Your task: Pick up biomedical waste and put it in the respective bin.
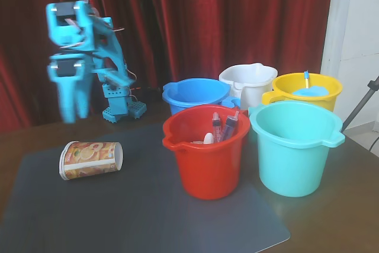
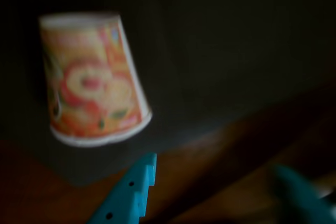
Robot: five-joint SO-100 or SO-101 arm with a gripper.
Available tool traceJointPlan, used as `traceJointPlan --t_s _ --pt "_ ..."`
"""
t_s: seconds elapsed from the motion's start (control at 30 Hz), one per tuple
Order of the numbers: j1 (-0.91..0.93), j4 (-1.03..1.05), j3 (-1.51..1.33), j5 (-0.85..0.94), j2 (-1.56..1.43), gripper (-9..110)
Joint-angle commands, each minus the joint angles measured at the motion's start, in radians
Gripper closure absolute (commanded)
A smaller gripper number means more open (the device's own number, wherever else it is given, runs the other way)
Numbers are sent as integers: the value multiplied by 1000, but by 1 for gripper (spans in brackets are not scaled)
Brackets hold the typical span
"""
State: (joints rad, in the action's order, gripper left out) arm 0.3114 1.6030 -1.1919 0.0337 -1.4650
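The biomedical waste, a small paper cup (image 1: 90,159) with an orange-yellow picture wrap, lies on its side at the left of the grey mat. In the wrist view the cup (image 2: 92,80) fills the upper left, blurred. My teal gripper (image 1: 75,114) hangs in the air above and slightly behind the cup, pointing down, apart from it. The wrist view shows the gripper (image 2: 215,166) open, its two fingers spread wide below the cup with nothing between them. The bin, a teal bucket (image 1: 294,146), stands at the right of the fixed view.
A red bucket (image 1: 207,152) holding syringes (image 1: 224,125) stands mid-mat beside the teal one. Behind them are a blue bucket (image 1: 195,94), a white bucket (image 1: 249,81) and a yellow bucket (image 1: 303,87). The grey mat (image 1: 136,211) covers a brown table; red curtains hang behind.
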Motion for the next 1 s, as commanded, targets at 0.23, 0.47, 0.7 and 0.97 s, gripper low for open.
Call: traceJointPlan --t_s 0.23,0.47,0.7,0.97 --pt "28 302 -176 34 -127 60" --pt "17 275 -393 17 -344 54" --pt "17 129 -601 6 -445 42" --pt "-32 18 -699 -32 -456 40"
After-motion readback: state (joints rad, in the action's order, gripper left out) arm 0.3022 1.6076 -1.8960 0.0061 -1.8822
